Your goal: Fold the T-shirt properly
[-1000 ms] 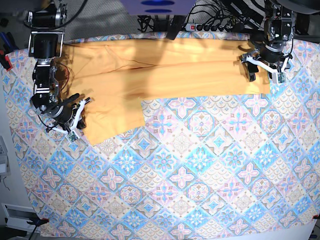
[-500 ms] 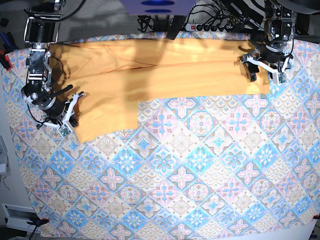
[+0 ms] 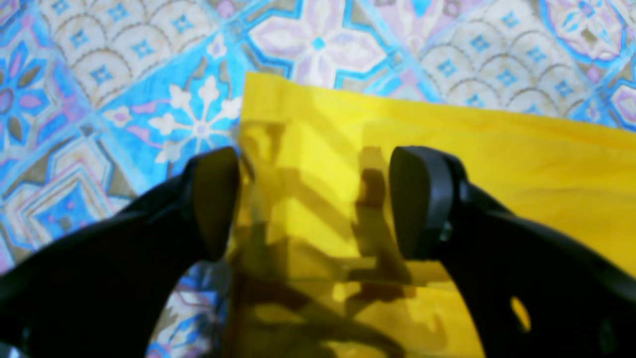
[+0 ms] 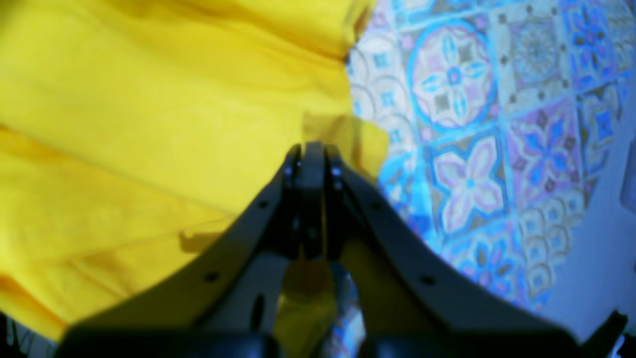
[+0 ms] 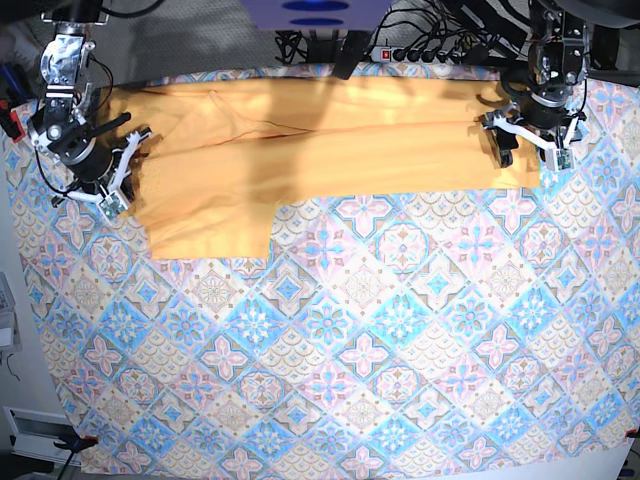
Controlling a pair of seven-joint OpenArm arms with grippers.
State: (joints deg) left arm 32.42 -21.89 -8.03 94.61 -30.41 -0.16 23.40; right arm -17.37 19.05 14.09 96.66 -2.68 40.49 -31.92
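Note:
The pale yellow-orange T-shirt (image 5: 300, 140) lies stretched along the far side of the table, and a flap hangs toward the front at the left. My right gripper (image 5: 128, 172) is at the shirt's left edge. In the right wrist view it (image 4: 308, 159) is shut, with yellow cloth (image 4: 149, 99) pinched between the fingers. My left gripper (image 5: 530, 140) hovers over the shirt's right end. The left wrist view shows it (image 3: 318, 199) open, its fingers (image 3: 422, 199) astride the corner of the T-shirt (image 3: 497, 149), with nothing gripped.
A blue-pink patterned tablecloth (image 5: 380, 340) covers the table. A power strip and tangled cables (image 5: 420, 52) run behind the far edge. A red clamp (image 5: 12, 122) sits at the left edge. Both arm bases stand at the far corners.
My right gripper has moved up and to the left with the shirt's edge in it, drawing the hanging flap left and squarer. The left gripper has stayed open in place.

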